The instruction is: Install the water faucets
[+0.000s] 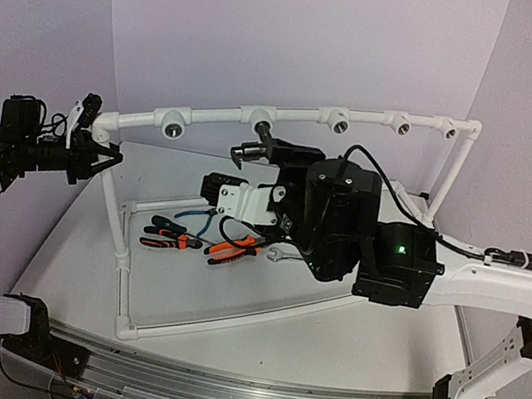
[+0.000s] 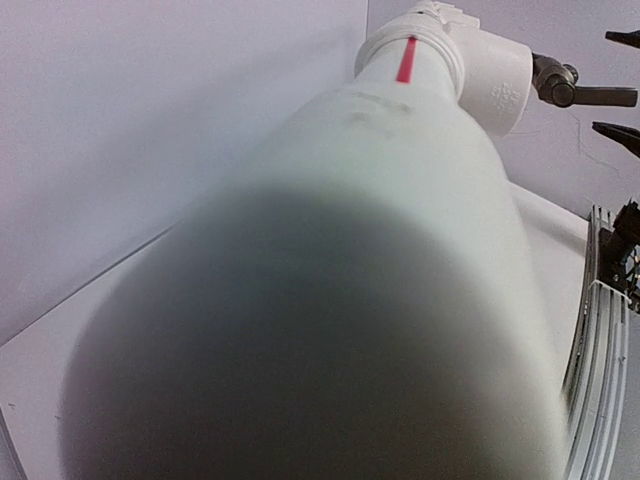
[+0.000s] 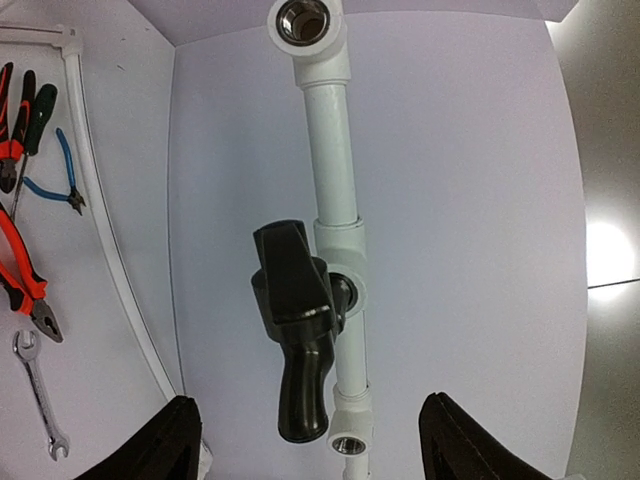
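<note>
Faucet (image 1: 252, 150) on white pipe (image 1: 214, 114) — pliers (image 1: 233, 249) nearby.

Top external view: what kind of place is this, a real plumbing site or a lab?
Most likely a lab robot bench, not a real installation. A freestanding white pipe frame with open threaded outlets sits on a table. Plain lilac backdrop panels surround it, and pliers and a wrench lie inside the frame.

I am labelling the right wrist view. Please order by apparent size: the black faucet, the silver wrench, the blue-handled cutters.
1. black faucet, clearly largest, but nearest the camera.
2. silver wrench.
3. blue-handled cutters, close to the wrench in length, so that order is unsure.
</note>
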Motion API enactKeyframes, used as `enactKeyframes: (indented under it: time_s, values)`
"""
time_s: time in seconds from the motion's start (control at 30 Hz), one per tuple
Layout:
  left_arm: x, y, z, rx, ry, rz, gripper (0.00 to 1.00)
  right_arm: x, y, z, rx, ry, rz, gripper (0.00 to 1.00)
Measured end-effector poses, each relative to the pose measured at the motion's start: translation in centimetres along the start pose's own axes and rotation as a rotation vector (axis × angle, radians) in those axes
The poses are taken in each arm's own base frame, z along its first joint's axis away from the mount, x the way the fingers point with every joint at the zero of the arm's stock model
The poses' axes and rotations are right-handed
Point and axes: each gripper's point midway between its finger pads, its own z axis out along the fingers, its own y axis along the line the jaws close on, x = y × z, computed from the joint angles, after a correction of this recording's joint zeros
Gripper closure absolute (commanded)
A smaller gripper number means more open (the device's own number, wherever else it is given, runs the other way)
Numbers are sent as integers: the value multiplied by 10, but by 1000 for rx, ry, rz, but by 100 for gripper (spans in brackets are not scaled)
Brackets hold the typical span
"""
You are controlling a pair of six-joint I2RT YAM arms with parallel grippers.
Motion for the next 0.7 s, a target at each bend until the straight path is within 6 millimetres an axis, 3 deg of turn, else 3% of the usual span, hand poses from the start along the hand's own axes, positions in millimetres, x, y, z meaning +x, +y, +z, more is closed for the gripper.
enactKeyframes:
  time_s: [0.23,0.37,0.5,0.7]
  values:
    - [0,-2,-1,-15,-18,-2,100,1,11,28,-14,65,-85,31]
    - [0,-2,-1,-22,-28,-5,100,14,18,53,-26,119,-125,54]
    - [0,-2,-1,-25,-29,-5,100,20,8,62,1,142,-103,77]
    - [-1,-1,-1,-33,-29,-11,100,23,0,64,50,166,-17,93]
